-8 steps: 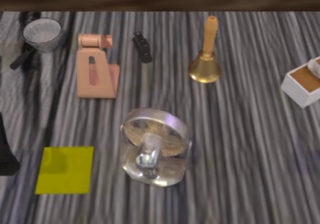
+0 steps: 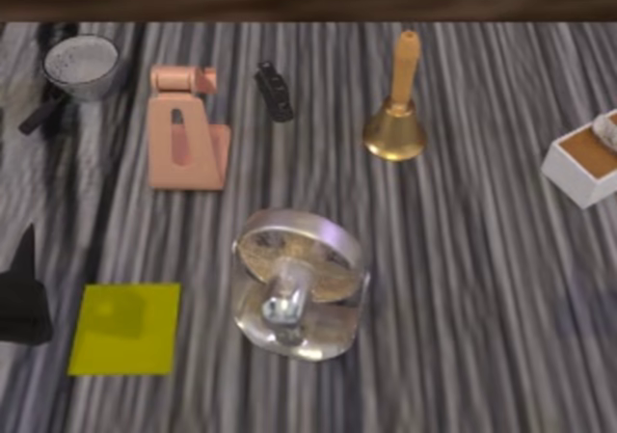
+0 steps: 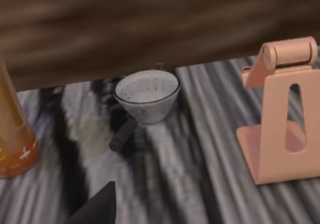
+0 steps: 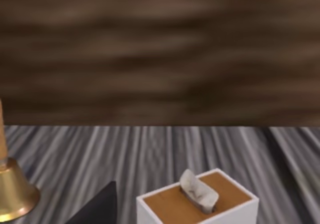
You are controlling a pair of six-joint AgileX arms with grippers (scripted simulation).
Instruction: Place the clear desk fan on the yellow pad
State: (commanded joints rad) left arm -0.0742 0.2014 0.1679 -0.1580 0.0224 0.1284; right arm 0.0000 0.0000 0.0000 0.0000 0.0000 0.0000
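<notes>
The clear desk fan [image 2: 301,284] lies near the middle of the table, a silvery ring with tan blades and a glassy hub facing up. To its left, the flat yellow pad [image 2: 125,329] lies near the front edge with nothing on it. My left gripper [image 2: 24,293] is a dark shape at the table's left edge, just left of the pad and well away from the fan. Neither wrist view shows the fan or the pad. My right gripper [image 4: 100,209] shows only in its own wrist view, near the white box.
Along the back stand a metal cup with a dark handle [image 2: 79,65], a pink stand [image 2: 185,129], a small black item [image 2: 275,91] and a brass bell [image 2: 397,105]. A white box with a brown top [image 2: 583,163] is at the right edge. An orange bottle [image 3: 12,134] appears in the left wrist view.
My left gripper has moved a little to the right, farther into the top view. The fan has not moved.
</notes>
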